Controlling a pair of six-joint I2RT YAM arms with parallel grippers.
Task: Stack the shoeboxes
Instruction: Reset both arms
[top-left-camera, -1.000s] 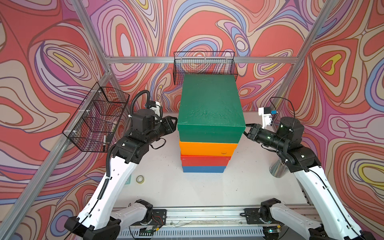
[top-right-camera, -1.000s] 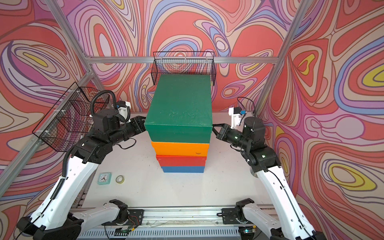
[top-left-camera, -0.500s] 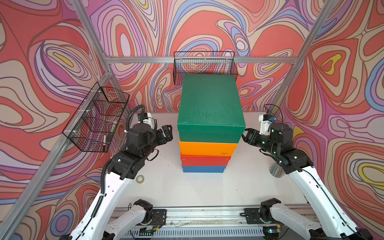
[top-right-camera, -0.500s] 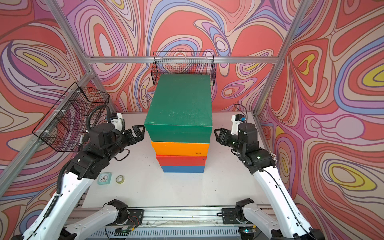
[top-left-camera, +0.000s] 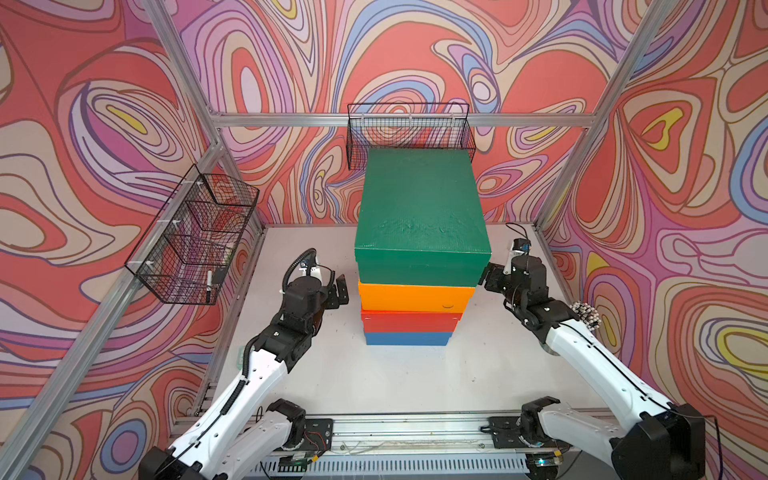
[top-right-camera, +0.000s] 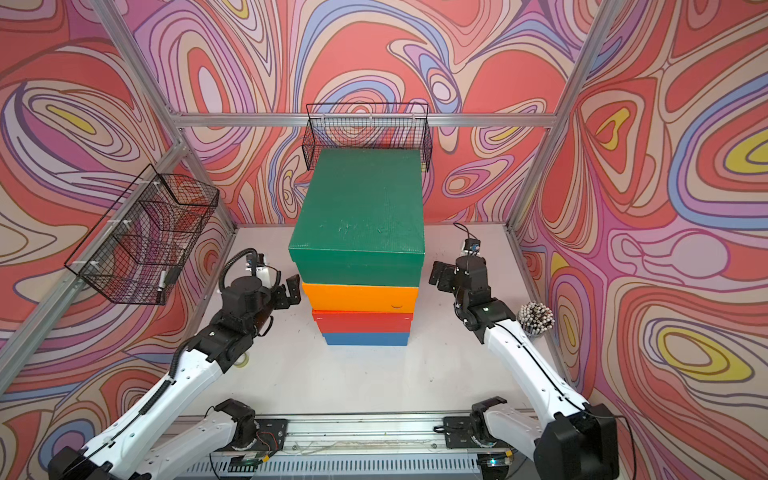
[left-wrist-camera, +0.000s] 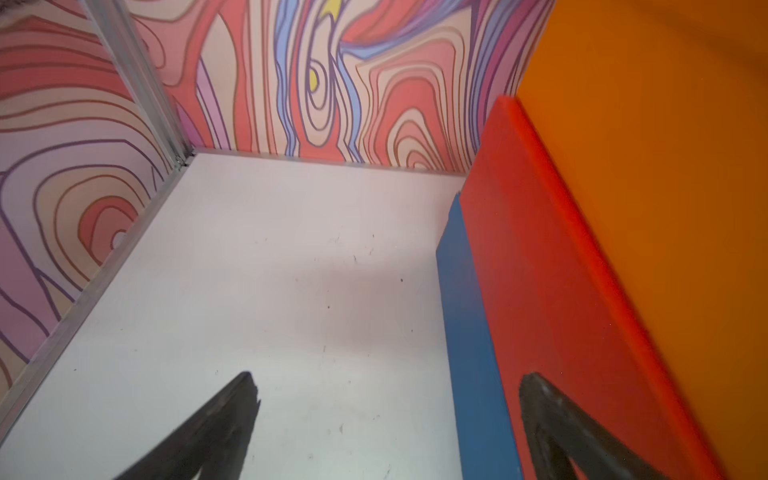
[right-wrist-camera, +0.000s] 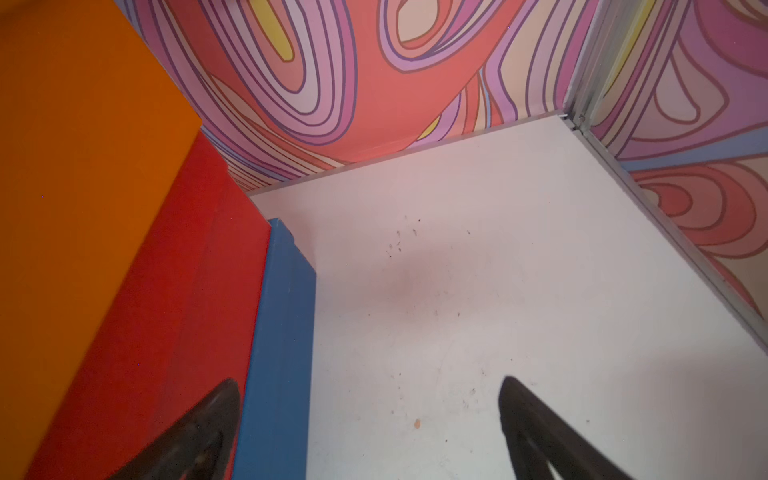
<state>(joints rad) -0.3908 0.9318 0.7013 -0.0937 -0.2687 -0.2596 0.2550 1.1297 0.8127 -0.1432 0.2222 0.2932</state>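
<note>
I see the stack mid-table: blue box at the bottom, then red box, orange box, and green box on top, overhanging the rest; my left gripper sits just beside the orange box, jaws apart, gripping nothing; my right gripper sits just beside the green box, jaws likewise apart.

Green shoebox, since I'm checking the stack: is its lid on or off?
On: the lid caps the green shoebox, its rim overlapping the body.
</note>
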